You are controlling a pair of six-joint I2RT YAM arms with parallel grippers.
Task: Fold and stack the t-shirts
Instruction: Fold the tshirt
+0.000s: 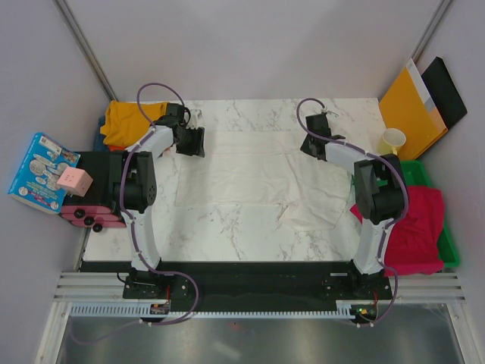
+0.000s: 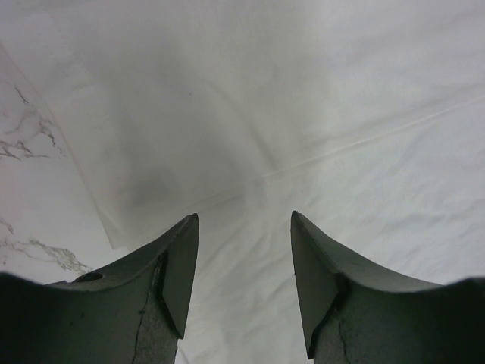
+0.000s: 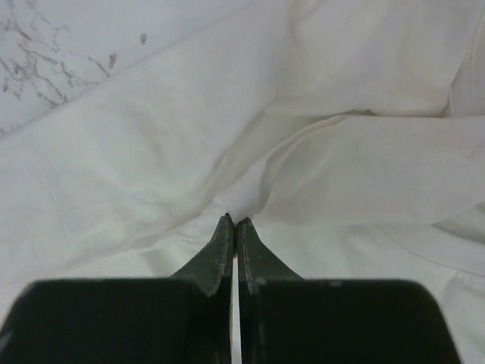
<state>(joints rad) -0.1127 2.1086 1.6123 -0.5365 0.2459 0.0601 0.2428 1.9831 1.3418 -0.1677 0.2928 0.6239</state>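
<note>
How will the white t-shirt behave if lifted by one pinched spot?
Probably floppy: the white t-shirt creases toward the right gripper. Likely light and thin, lying flat on the table; the rest should drape and drag.

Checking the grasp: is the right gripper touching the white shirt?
Touching. The right wrist view shows the right gripper shut on a fold of the white shirt.

Spread t-shirt [image 1: 242, 178] lies mid table [image 1: 250, 114], between left shirts [image 1: 125, 120] and right shirt [image 1: 415, 227].
</note>
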